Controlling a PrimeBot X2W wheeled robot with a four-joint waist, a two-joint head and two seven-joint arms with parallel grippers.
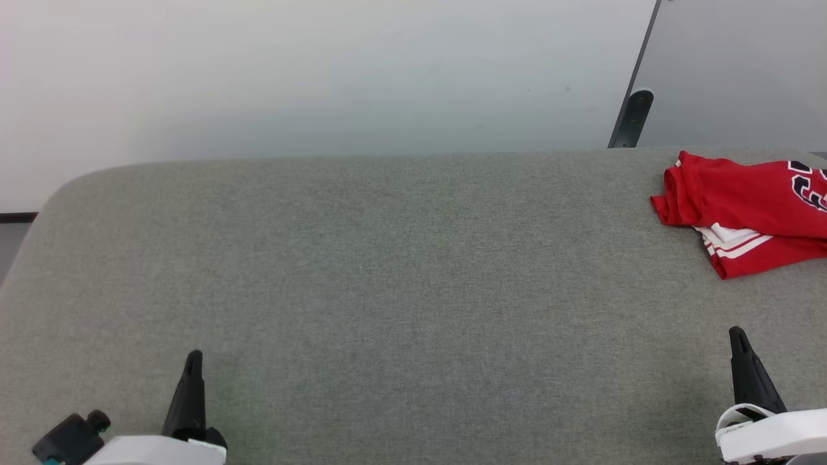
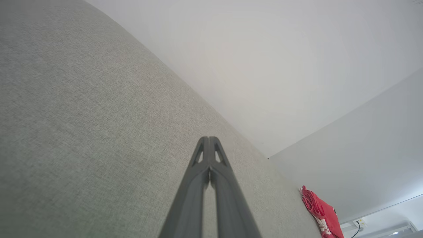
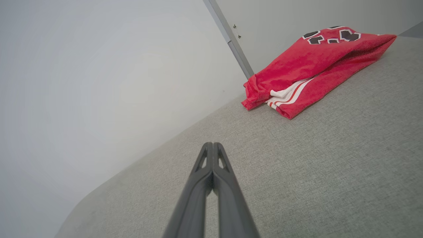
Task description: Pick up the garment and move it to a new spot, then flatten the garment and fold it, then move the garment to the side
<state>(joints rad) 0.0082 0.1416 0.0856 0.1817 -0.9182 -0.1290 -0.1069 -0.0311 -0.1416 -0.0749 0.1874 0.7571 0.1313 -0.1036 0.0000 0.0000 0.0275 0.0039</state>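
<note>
Far off to the right, the garment [image 1: 743, 200] lies folded on the counter [image 1: 387, 271], close to its back edge and cut off by the head view's right border. It is red. Part of a black figure outlined in white shows on its top layer, and a red sleeve with white stripes peeps out from between the layers at the near-left corner. In the right wrist view the garment [image 3: 307, 66] sits ahead and to the upper right, a flat bundle with the striped sleeve on its near side. In the left wrist view it [image 2: 322, 211] is small and distant at the lower right.

Nothing touches it. The right fingers [image 1: 738, 342] hover above the counter at the lower right, nearer the robot than the garment and well apart from it. They are pressed together [image 3: 211, 148], with nothing between them. The left fingers [image 1: 192, 371] are at the lower left, far across the counter, likewise together [image 2: 207, 145] and holding nothing.

Behind the counter stands a pale wall [image 1: 323, 77]. To its right is a grey panel [image 1: 743, 64], edged by a dark strip [image 1: 636, 110].
</note>
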